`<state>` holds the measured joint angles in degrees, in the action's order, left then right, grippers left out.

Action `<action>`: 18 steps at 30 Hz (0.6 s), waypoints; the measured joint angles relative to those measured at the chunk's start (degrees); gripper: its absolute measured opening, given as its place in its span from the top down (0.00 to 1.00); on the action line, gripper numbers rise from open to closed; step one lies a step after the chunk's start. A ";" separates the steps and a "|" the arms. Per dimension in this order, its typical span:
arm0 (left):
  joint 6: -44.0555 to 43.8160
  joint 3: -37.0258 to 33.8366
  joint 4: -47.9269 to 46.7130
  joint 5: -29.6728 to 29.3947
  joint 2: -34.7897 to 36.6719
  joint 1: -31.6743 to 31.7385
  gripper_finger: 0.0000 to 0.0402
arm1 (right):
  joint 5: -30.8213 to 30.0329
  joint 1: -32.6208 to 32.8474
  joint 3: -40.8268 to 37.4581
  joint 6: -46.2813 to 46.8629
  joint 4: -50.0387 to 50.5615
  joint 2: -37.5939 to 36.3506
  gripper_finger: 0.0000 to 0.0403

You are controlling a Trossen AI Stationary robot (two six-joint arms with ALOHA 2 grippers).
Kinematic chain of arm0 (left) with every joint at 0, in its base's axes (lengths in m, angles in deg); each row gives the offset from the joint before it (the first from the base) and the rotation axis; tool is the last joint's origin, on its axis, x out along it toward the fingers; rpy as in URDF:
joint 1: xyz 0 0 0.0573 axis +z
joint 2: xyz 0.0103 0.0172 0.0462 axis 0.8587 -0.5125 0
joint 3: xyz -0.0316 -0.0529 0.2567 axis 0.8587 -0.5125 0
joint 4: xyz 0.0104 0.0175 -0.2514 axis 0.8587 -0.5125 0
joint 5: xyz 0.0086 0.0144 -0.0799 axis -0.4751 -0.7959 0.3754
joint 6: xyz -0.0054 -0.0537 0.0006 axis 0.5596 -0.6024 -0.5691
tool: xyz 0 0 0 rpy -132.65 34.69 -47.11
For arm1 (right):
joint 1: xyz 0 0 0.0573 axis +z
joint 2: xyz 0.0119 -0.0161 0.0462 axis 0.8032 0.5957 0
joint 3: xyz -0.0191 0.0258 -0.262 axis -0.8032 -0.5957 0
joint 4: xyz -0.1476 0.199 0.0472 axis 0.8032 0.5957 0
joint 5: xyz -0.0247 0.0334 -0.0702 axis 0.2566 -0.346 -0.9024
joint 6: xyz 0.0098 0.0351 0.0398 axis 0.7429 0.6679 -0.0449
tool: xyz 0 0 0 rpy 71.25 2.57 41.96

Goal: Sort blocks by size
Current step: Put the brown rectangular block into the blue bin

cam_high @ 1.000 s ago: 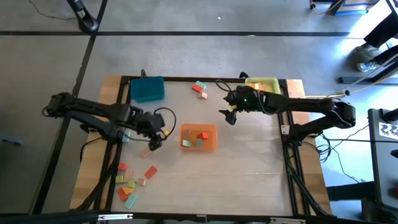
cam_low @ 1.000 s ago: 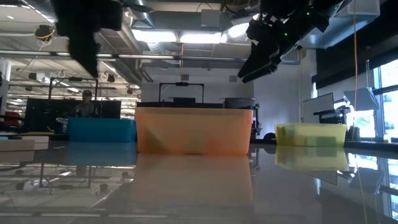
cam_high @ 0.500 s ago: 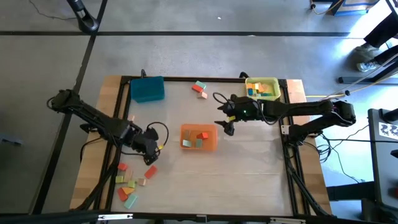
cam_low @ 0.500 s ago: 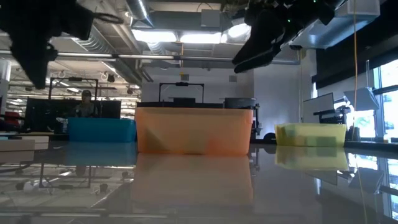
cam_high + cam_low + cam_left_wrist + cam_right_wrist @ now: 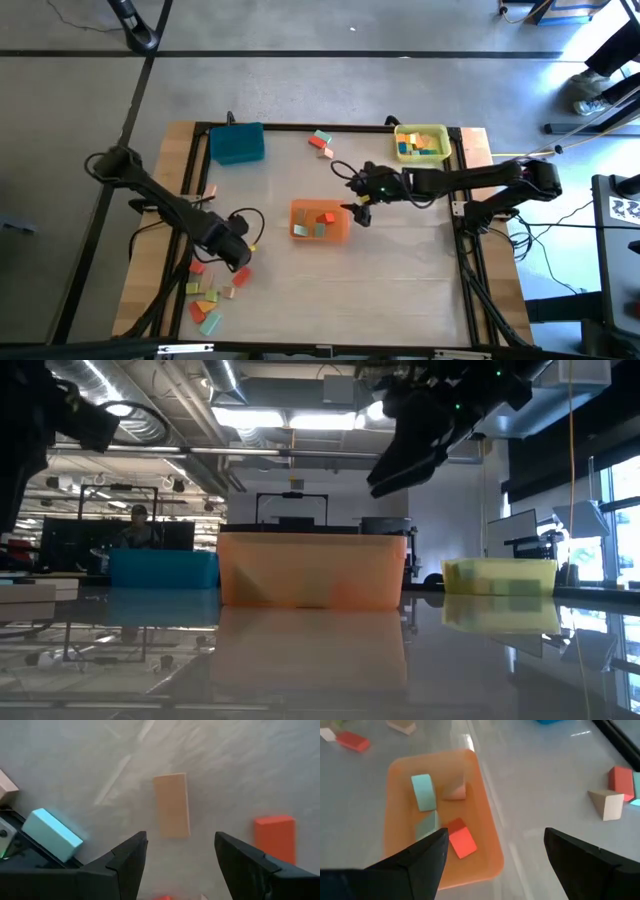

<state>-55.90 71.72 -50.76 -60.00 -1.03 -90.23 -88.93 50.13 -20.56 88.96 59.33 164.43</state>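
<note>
A: Bench (image 5: 400, 270) is carrying loose blocks (image 5: 215, 290) at its left front corner. Left gripper (image 5: 177, 857), fingers open and empty, is hovering over a tan block (image 5: 171, 805).

B: Better centring before dropping. Right gripper (image 5: 492, 852), open too, is hanging over the orange tray (image 5: 485, 820).

Left arm extends low and forward; its claw (image 5: 240, 262) points downward, fingers (image 5: 127, 865) spread apart. Right arm reaches inward; its claw (image 5: 362, 212) hangs raised, fingers (image 5: 592, 862) fully parted.
</note>
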 joint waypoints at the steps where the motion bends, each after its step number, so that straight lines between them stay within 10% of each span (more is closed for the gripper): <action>1: 0.14 0.00 0.00 -0.02 -0.74 0.11 0.45 | -0.03 0.00 0.00 0.06 -0.11 0.53 0.19; 18: 4.26 -11.22 16.01 -0.24 -2.71 3.05 0.45 | -0.03 -0.03 0.00 0.02 -0.26 2.72 0.19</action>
<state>-51.64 60.50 -34.75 -60.24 -3.73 -87.18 -88.96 50.10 -20.56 88.98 59.07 167.15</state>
